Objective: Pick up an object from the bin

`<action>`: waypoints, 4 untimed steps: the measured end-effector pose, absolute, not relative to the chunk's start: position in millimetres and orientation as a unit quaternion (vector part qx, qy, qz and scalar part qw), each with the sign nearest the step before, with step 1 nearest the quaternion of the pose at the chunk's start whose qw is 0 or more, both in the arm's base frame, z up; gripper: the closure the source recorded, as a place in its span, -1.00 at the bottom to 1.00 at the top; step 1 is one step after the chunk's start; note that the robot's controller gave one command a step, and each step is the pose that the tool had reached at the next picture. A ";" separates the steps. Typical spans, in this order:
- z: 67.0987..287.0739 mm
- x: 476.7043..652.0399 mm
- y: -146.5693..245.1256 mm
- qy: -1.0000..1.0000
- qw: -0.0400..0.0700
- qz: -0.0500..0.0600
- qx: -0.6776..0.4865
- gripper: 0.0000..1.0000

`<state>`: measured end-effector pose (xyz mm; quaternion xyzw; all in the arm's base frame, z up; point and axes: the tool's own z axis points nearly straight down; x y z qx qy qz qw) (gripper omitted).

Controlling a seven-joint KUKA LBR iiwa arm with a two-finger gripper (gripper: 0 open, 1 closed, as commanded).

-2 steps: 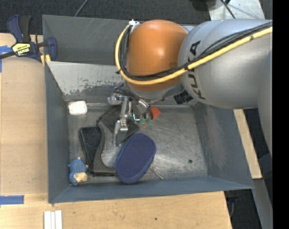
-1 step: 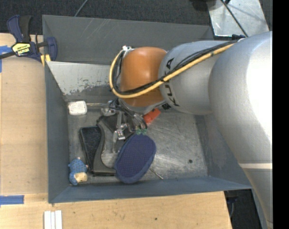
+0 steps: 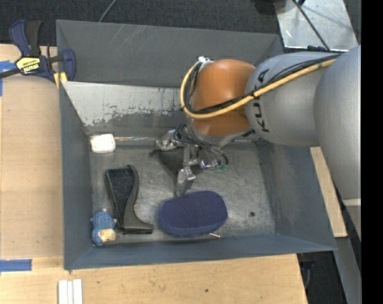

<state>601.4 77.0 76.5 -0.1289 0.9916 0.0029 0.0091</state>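
My gripper [image 3: 186, 177] hangs low in the middle of the bin, below the orange wrist cover, with its metal fingers pointing down. Its tips stand just above the upper left edge of a dark blue oval pad [image 3: 192, 213] that lies on the bin floor near the front wall. Nothing shows between the fingers. A black curved handle-like piece [image 3: 125, 198] lies to the left of the pad.
A small white block [image 3: 103, 144] sits at the back left of the floor. A little blue and tan toy figure [image 3: 103, 227] rests in the front left corner. The arm covers the back right of the bin.
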 end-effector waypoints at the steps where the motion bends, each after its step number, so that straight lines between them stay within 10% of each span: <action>1: 76.5 611.7 33.4 0.991 0.010 0.002 -0.135 -1.00; 4: 74.6 623.9 -129.2 0.981 0.007 -0.001 -0.195 -1.00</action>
